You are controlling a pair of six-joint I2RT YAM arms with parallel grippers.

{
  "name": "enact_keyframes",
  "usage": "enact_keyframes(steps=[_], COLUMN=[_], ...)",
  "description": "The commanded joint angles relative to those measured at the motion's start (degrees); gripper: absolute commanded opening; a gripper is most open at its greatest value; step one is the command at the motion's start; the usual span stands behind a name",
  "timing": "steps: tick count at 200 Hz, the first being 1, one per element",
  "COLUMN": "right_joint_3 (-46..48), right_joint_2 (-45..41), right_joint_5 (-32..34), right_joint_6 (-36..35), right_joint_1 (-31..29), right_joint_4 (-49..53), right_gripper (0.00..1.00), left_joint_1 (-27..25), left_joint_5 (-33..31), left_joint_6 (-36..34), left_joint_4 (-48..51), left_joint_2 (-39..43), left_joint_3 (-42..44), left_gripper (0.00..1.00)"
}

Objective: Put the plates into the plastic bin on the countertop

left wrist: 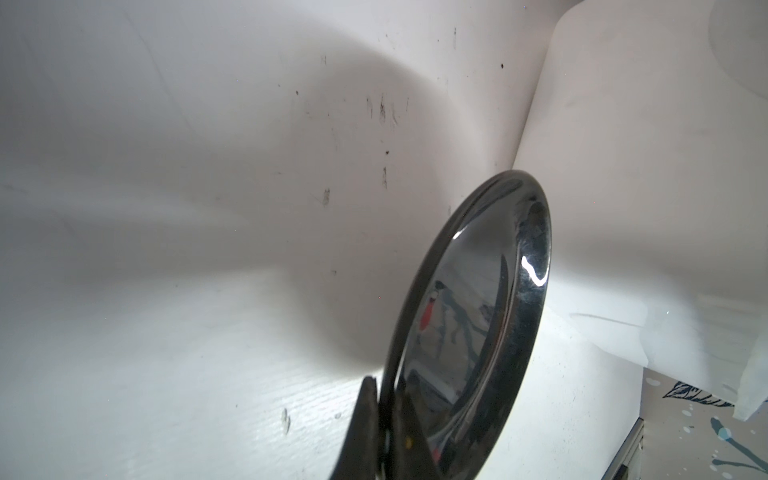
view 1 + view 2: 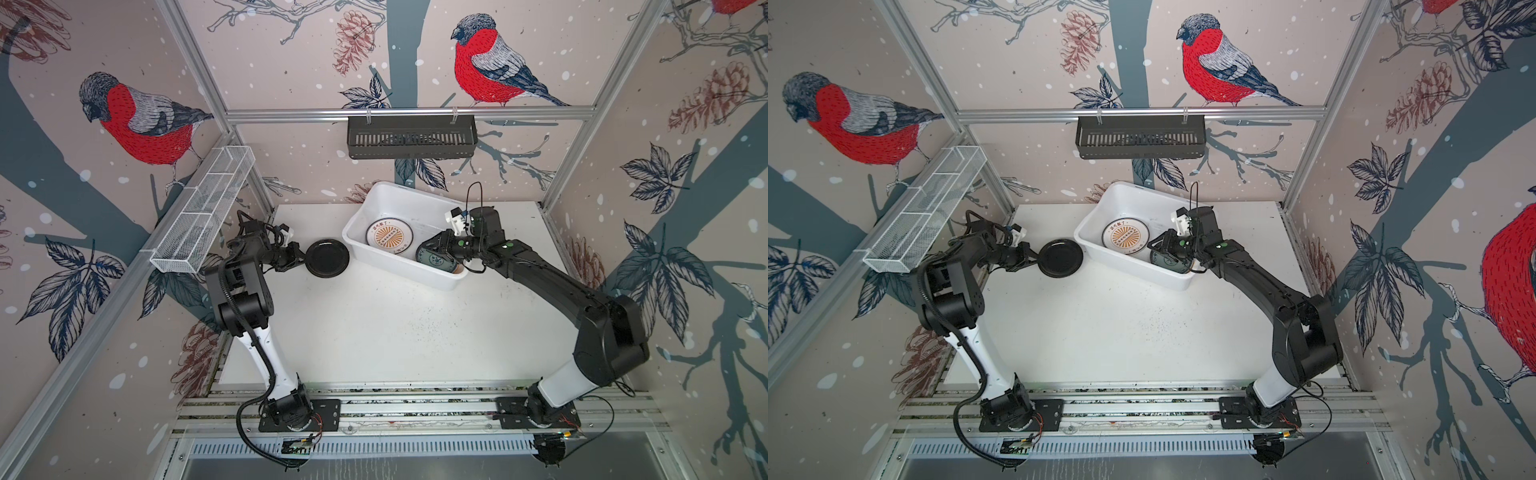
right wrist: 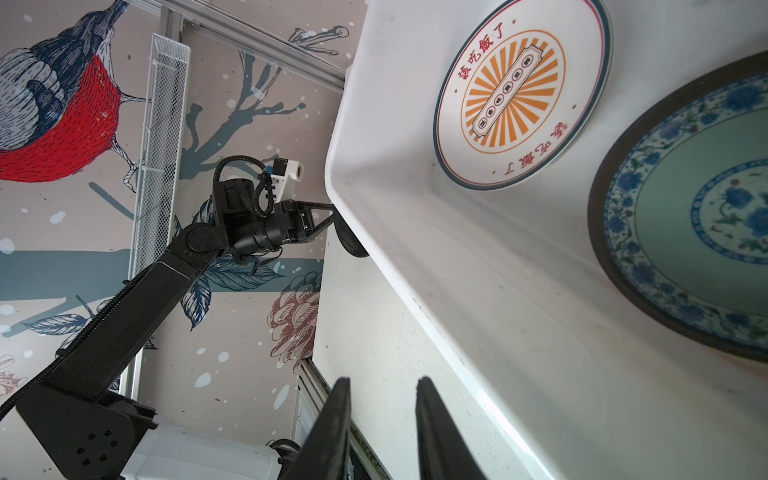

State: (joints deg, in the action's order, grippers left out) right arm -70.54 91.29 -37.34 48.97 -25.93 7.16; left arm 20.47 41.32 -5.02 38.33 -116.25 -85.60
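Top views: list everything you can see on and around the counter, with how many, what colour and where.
countertop: one, white with black specks, centre of the cell
plastic bin: one, white, at the back of the countertop, set at an angle
sunburst plate: one, white with an orange sunburst, flat in the plastic bin
teal plate: one, teal with a blue pattern and dark rim, in the bin's near right end
black plate: one, glossy black, outside the bin, just left of it
slotted basket: one, black, hung on the back rail
wire rack: one, white, along the left wall
left tool: one, black, shut on the black plate's rim
right tool: one, black, open and empty, over the teal plate
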Motion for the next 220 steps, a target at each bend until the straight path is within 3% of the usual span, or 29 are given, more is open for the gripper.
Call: enact_keyframes(steps=[1,100,170,220], right_joint_3=[-0.6,-1.33,-3.28,-6.67], right_joint_2=[0.71,2.95,3.54,3.66], right_joint_5=[-1.48,-3.76,-3.44,1.61], right_joint_6=[-1.43,-1.78,-4.67,-9.69], right_joint_1=[0.03,0.84,2.19,2.34], right_joint_4=[-1.18,-2.15,1.71,8.35], right_gripper=[0.29,0.29,0.3,0.31], left_joint_1=[0.1,-0.64,-1.39,-1.91], left_joint_5=[-0.16,-0.89,-0.11,-0.61], left_joint_6=[-4.04,-16.07,-18.62,-20.39], left_joint_4=[2.29,7.66,9.51,13.27], left_joint_2=[1.6,7.36,13.51,17.14], left_joint_3=[0.95,4.49,5.6,3.28], left_gripper=[0.0,0.0,0.0,0.0])
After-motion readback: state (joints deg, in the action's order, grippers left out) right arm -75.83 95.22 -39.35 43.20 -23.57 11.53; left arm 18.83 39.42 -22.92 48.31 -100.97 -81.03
